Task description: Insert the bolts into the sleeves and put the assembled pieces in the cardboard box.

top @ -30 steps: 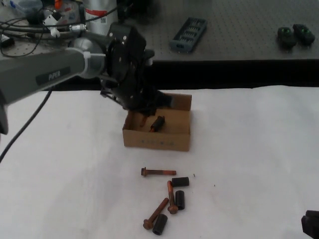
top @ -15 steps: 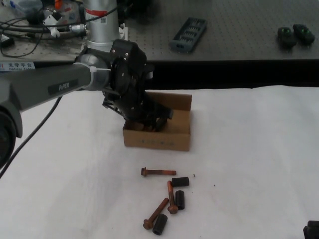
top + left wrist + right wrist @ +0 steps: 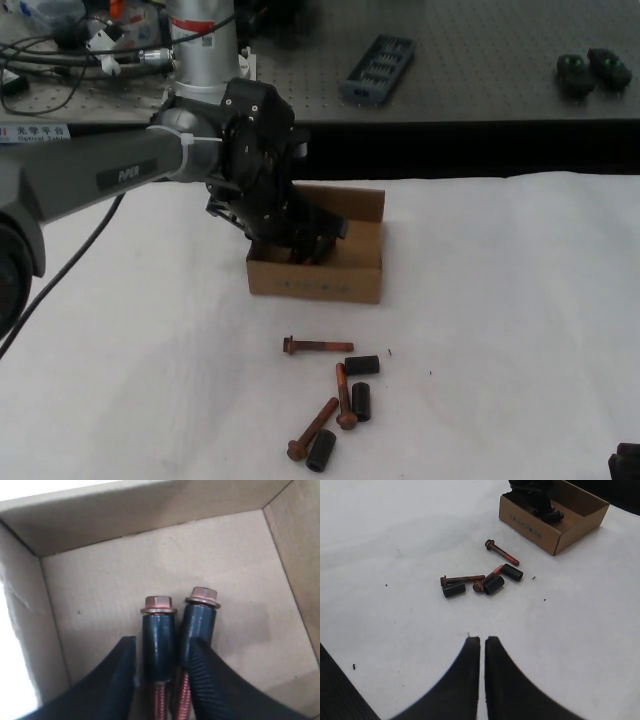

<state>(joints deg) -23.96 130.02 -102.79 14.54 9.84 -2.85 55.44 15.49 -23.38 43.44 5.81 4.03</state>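
Observation:
In the left wrist view, two assembled pieces lie side by side on the floor of the cardboard box (image 3: 125, 510), each a copper bolt in a dark sleeve. My left gripper (image 3: 161, 677) is open down inside the box, and one assembled piece (image 3: 158, 640) lies between its fingers with small gaps on both sides. The other piece (image 3: 199, 620) lies partly behind one finger. In the high view the left gripper (image 3: 305, 243) dips into the box (image 3: 315, 285). Three loose bolts (image 3: 318, 346) and three loose sleeves (image 3: 362, 364) lie on the cloth in front. My right gripper (image 3: 482, 647) is shut and holds nothing, near the front edge.
White cloth covers the bench around the box. Behind it runs a dark perforated table with a blue-grey rack (image 3: 378, 68), two black-and-green items (image 3: 595, 70) and cables at the back left. The loose parts (image 3: 487, 577) lie between my right gripper and the box (image 3: 540, 530).
The left arm has lowered its gripper into the box and now hides the assembled piece that lay in view there. The loose bolts and sleeves have not moved.

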